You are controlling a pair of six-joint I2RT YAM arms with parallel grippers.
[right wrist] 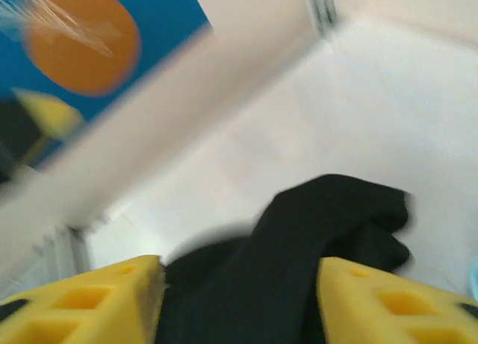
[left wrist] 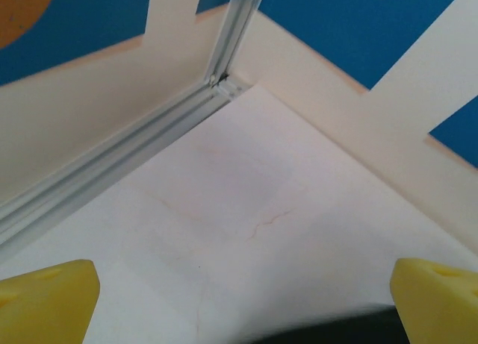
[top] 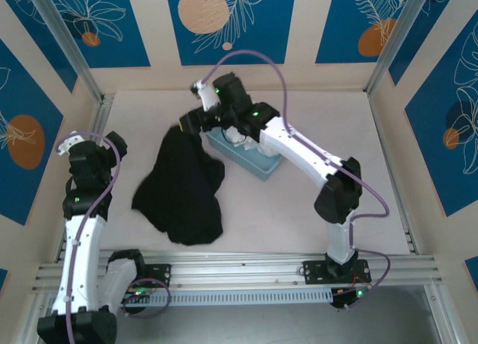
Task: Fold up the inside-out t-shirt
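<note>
- The inside-out t-shirt [top: 183,187] lies in a crumpled black heap on the bench [top: 321,105], left of centre.
- The right end effector [right wrist: 239,299] hovers at the heap's 12 o'clock end, its yellow fingers [right wrist: 104,303] spread, with black cloth in the gap between them.
- The left end effector [left wrist: 239,299] sits well apart at the shirt's 9 o'clock, spread wide over bare bench.
- A blue basket [top: 258,163] holding white cloth stands just beside the shirt at its 2 o'clock.

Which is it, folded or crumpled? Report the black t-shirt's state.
Crumpled, not folded: the black t-shirt lies in an uneven heap on the table.
</note>
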